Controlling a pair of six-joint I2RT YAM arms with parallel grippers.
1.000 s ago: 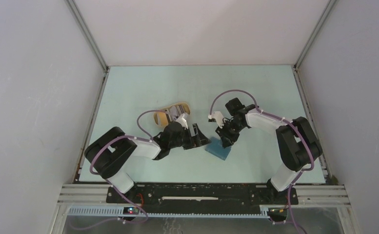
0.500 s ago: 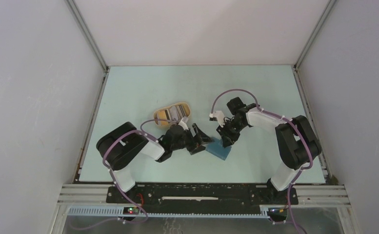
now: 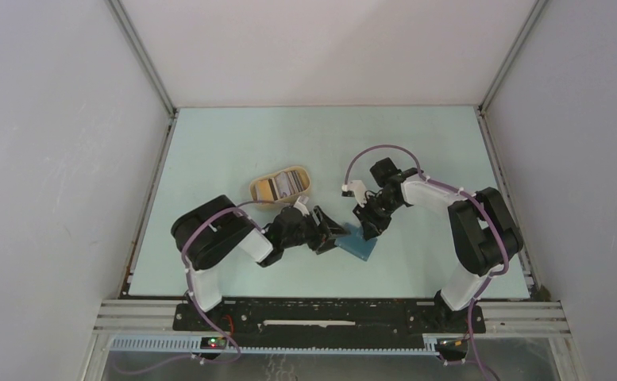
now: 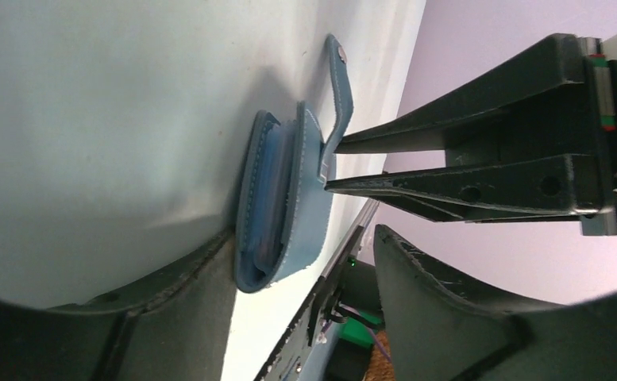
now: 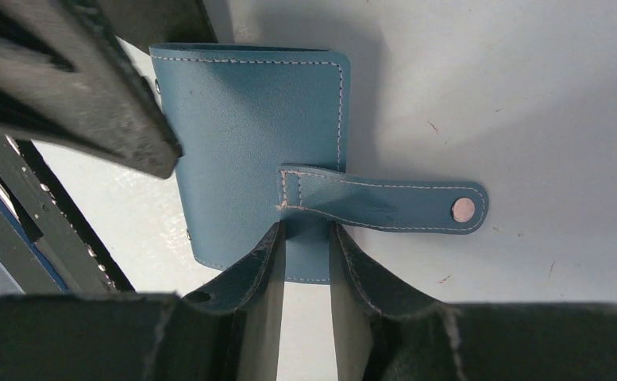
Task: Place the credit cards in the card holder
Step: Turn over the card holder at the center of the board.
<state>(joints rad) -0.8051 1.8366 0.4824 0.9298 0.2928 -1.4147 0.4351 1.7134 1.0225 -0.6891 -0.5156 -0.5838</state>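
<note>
The card holder (image 3: 360, 246) is a teal-blue wallet lying folded on the table, its snap strap (image 5: 384, 205) sticking out loose. My right gripper (image 3: 366, 228) points down at it. Its jaws stand narrowly apart with the fingertips (image 5: 275, 238) resting on the cover just below the strap's root, and nothing is between them. My left gripper (image 3: 330, 234) comes in low from the left, open, with the wallet's (image 4: 285, 198) near end between its wide fingers (image 4: 170, 302). The credit cards (image 3: 289, 181) lie in a tan tray behind the left arm.
The tan oval tray (image 3: 256, 190) sits just behind the left wrist. The table's front edge and a black rail (image 4: 329, 302) run close beside the wallet. Grey walls close in the table on three sides.
The left arm has shifted and turned a little at the wallet's left side, and its jaws have narrowed somewhat. The right gripper has stayed on the wallet.
</note>
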